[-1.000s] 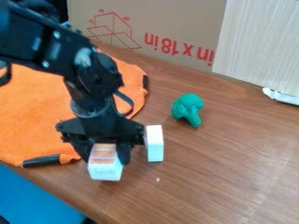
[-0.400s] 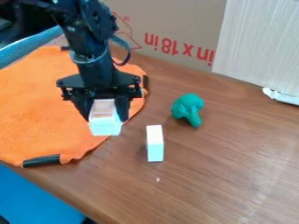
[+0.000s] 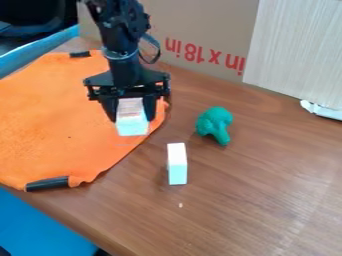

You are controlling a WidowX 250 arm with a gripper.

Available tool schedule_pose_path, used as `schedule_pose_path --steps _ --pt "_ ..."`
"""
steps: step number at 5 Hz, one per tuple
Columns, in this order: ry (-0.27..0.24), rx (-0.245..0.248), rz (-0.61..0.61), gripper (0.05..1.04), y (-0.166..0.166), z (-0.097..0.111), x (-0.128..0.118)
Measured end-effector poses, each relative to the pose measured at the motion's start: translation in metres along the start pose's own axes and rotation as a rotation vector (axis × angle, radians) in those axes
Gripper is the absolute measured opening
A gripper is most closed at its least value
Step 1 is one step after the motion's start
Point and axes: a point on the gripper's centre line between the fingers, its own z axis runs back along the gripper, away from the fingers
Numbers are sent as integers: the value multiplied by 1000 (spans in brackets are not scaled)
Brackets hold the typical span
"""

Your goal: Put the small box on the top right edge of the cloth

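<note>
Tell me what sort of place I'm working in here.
Probably a lab or workshop tabletop: a wood-grain table, a printed cardboard box standing behind, and a toy broccoli beside an orange cloth.

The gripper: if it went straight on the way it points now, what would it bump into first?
The gripper points down, holding the box, which would likely meet the cloth first, near its right edge in the picture. How high it hangs is unclear.
</note>
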Motion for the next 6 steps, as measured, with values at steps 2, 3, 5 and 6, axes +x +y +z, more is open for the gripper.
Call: schedule_pose_path --steps 2,3,5,6 --pt "-6 26 87 728 4 -15 42" --pt "-21 35 100 728 9 -18 57" --pt "-45 59 101 728 21 -26 68" --pt "-69 62 78 728 22 -28 72"
